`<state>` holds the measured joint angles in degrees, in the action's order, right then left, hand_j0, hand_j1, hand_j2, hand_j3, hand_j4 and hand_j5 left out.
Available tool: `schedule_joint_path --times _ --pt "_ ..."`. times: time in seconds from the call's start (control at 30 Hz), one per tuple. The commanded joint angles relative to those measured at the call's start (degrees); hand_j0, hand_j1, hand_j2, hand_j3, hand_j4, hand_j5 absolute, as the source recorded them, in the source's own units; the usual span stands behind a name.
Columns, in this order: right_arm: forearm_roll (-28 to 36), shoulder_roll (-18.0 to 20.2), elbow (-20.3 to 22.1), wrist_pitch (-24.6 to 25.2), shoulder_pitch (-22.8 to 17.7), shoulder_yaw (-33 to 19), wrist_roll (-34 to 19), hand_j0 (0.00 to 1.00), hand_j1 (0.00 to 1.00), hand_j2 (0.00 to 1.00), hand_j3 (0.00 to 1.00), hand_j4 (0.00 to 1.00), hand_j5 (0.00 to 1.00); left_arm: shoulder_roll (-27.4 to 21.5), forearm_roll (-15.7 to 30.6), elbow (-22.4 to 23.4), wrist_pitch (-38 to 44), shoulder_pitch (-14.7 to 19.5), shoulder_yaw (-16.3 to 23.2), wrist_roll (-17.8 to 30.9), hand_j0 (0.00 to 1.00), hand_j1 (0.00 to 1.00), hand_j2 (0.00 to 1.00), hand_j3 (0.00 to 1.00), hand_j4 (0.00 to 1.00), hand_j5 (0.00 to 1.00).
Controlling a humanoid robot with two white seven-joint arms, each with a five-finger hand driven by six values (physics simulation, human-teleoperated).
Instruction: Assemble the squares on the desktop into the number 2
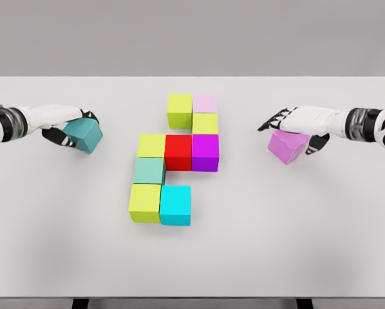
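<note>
Item: block figure, mid-table, nine cubes touching edge to edge. Top row: lime cube [179,110] with pale pink cube [205,103] to its right. Below the pink one, a second lime cube [205,123]. Middle row: yellow-green cube [151,145], red cube [178,152], magenta cube [205,152]. Beneath the row's left end, sage-green cube [149,170]. Bottom row: lime-yellow cube [145,203] and cyan cube [175,205].

We judge the 2 nearly complete: top and bottom bars each look one cube shorter than the three-wide middle row.

Loose stock: teal cube [85,134], left of the figure and well apart, with our left hand [69,129] curled around it; violet cube [288,145], to the right and well apart, under our right hand [294,125], fingers arched over its top and far side. Both cubes sit tilted, but the violet one is not yet gripped.

Step in hand: closing our hands on the last two pieces. Next move, in our judgement: teal to the open spot left of the top lime cube, violet right of the cyan one, each squared up and lowered without nudging neighbours.

Not legible: both arms run off the frame edges; fingertip contact behind either cube is hidden; whether the tilted cubes touch the white table [308,244] we cannot tell.
</note>
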<state>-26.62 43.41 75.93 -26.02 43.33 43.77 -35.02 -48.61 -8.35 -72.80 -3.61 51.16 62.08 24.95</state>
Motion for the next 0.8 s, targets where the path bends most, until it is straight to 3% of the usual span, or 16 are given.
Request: schedule_joint_path --times 0.0,0.13,0.2,0.3,0.37,0.47,0.63,0.77 --pt "0.08 -0.08 -0.7 -0.17 0.0 0.0 0.02 1.0 1.0 1.0 1.0 1.0 1.0 0.1 0.61 0.03 -0.08 0.0 0.33 0.01 0.53 0.53 0.53 0.53 0.53 0.53" --pt "0.08 -0.16 -0.7 -0.26 0.0 0.52 0.02 1.0 1.0 1.0 1.0 1.0 1.0 0.27 0.97 -0.06 -0.17 0.0 0.33 0.01 0.45 0.45 0.45 0.45 0.45 0.45" --pt "0.08 -0.16 -0.7 -0.26 0.09 0.61 0.02 1.0 1.0 1.0 1.0 1.0 1.0 0.62 3.34 -0.15 0.01 0.35 0.33 0.1 0.35 0.35 0.35 0.35 0.35 0.35" --pt "0.08 -0.16 -0.7 -0.17 0.26 0.61 0.02 1.0 1.0 1.0 1.0 1.0 1.0 1.24 5.01 -0.32 0.45 1.05 0.33 0.45 0.34 0.34 0.34 0.34 0.34 0.34" --pt "0.08 -0.16 -0.7 -0.17 0.35 0.52 0.02 0.93 0.93 0.93 0.93 0.93 0.93 2.82 6.06 0.03 0.71 2.11 0.33 0.54 0.32 0.32 0.32 0.32 0.32 0.32" --pt "0.17 -0.16 -0.7 -0.26 0.35 0.52 0.02 0.82 0.82 0.82 0.82 0.82 0.82 5.63 6.24 0.03 6.15 3.51 0.33 0.45 0.31 0.31 0.31 0.31 0.31 0.31" --pt "0.17 -0.52 -0.7 -0.35 0.44 0.79 0.02 0.78 0.78 0.78 0.78 0.78 0.78 9.5 8.44 0.12 13.01 5.36 0.24 0.19 0.29 0.29 0.29 0.29 0.29 0.29" --pt "0.26 -0.52 -0.7 -0.87 0.62 1.05 0.02 0.77 0.77 0.77 0.77 0.77 0.77 16.96 8.17 1.43 22.24 6.76 0.15 0.36 0.27 0.27 0.27 0.27 0.27 0.27"
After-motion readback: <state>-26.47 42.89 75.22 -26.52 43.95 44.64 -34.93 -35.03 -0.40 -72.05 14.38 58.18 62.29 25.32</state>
